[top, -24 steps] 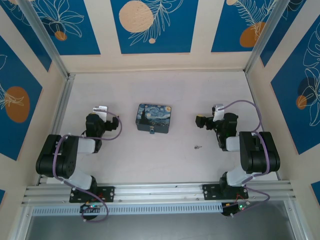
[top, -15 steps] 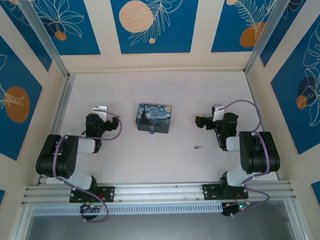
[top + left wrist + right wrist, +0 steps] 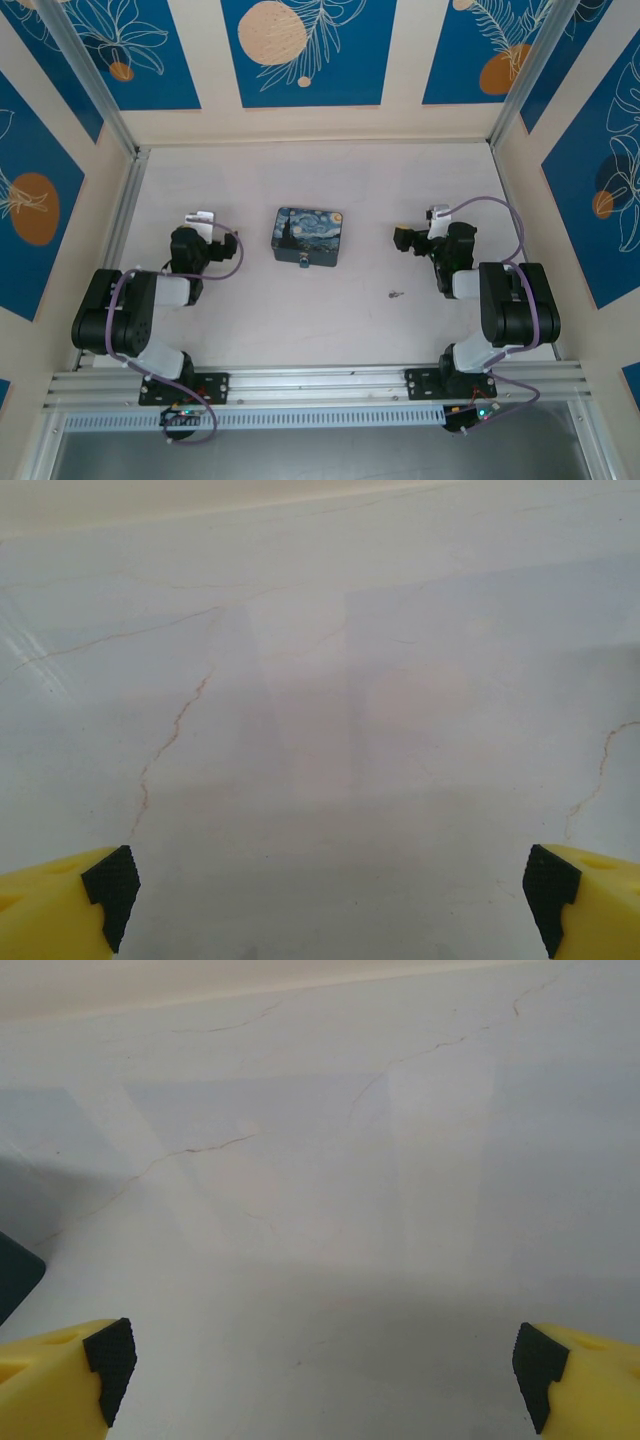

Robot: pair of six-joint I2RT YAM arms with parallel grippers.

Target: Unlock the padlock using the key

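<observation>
Padlock at front of painted box

We note the table: smooth, pale, marble-veined, soft sheen. On the left gripper and right gripper, fingers of matt yellow plastic, pads dull black. The key: grey metal, too small for us to judge its finish. The box: printed picture lid. The near rail: silvery ribbed metal. The arm housings: black, slightly glossy. The wall panels: blue, leaf-printed, matt.
</observation>
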